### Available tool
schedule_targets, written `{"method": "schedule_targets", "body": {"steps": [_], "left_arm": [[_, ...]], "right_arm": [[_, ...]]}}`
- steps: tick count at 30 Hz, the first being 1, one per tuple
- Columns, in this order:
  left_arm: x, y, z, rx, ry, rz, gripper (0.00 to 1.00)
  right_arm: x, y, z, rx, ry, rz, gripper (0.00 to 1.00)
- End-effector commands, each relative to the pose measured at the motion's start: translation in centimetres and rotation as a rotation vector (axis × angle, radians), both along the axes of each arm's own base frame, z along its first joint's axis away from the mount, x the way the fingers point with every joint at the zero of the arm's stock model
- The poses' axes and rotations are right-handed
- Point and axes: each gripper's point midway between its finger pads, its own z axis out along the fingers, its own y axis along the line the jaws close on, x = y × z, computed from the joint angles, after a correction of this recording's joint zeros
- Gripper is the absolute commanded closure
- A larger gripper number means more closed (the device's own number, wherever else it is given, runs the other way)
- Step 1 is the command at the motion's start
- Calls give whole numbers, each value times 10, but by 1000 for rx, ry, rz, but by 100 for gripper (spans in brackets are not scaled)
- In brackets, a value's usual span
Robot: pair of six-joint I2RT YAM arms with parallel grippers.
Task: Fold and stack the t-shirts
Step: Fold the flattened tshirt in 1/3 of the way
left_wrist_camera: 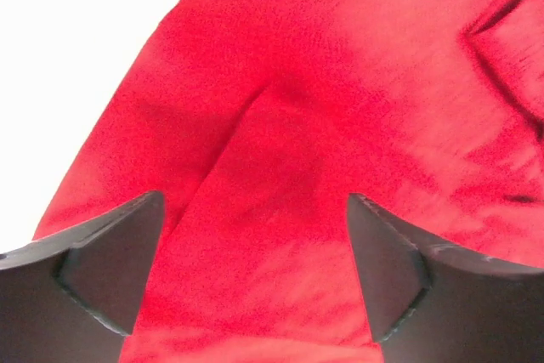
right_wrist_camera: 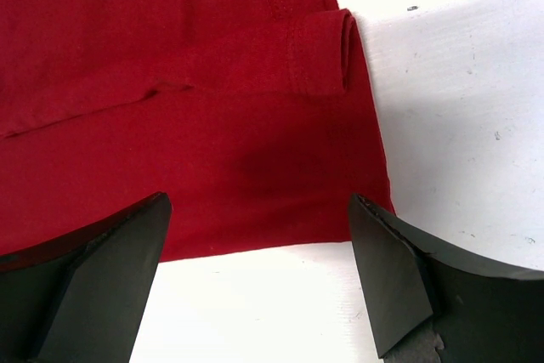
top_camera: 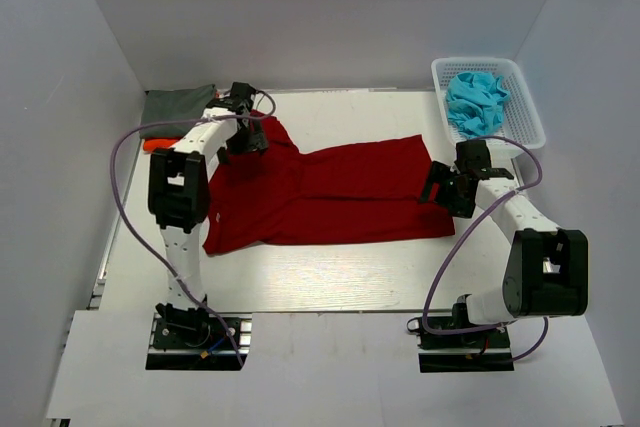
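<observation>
The dark red t-shirt (top_camera: 330, 192) lies across the middle of the white counter (top_camera: 330, 277), folded lengthwise. The left gripper (top_camera: 250, 139) hangs over the shirt's upper left part, jaws wide and holding nothing. The right gripper (top_camera: 440, 187) sits at the shirt's right edge, also wide and empty. At the upper left of the top view, a folded grey-green t-shirt (top_camera: 178, 105) lies on top of an orange one (top_camera: 153, 144). Turquoise t-shirts (top_camera: 475, 102) are piled in the white basket (top_camera: 527, 107) at the upper right.
</observation>
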Motion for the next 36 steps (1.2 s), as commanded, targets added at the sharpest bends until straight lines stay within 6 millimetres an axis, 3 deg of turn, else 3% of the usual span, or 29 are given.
{"method": "schedule_targets", "body": {"steps": [1,3,4,5,7,8,9,10,12,13,16,19,22,26,29,32,35,36], "left_arm": [[-18,23,86,44,-161,97,0],[-42,26,87,26,-144,123,0],[-53,25,105,-4,-181,132,0],[-74,21,89,-10,-131,128,0],[-94,7,85,-85,-122,106,0],[-118,4,73,-125,-87,110,0],[-128,0,67,-161,-73,111,0],[-148,-4,45,-195,-27,113,0],[-165,-6,41,-243,-42,137,0],[-181,-7,23,-262,-4,146,0],[-209,-10,2,-306,39,161,0],[-235,1,-23,-285,101,217,0],[-238,11,-30,-252,88,239,0],[-250,25,-38,-169,135,276,0],[-257,35,-39,-117,154,290,0],[-259,41,-37,-85,150,299,0],[-259,39,-37,-96,154,296,0],[-257,40,-34,-90,147,298,0]], "right_arm": [[12,-1,13,-10,-68,14,10],[16,3,11,3,-83,24,10],[19,3,13,6,-91,33,10],[23,5,6,10,-88,37,10],[34,15,12,63,-95,50,10],[42,20,11,84,-107,59,10],[44,30,13,135,-113,79,10],[50,37,14,176,-134,87,10],[49,43,3,200,-107,87,10],[45,45,-2,208,-90,91,10],[44,51,-13,225,-73,107,10],[55,56,-15,236,-106,106,10],[77,59,-16,243,-148,89,10],[112,46,-16,182,-191,24,10],[140,36,-5,123,-249,-7,10],[165,29,22,70,-330,-6,10],[174,22,44,19,-385,10,10],[171,23,43,18,-370,16,10]]}}
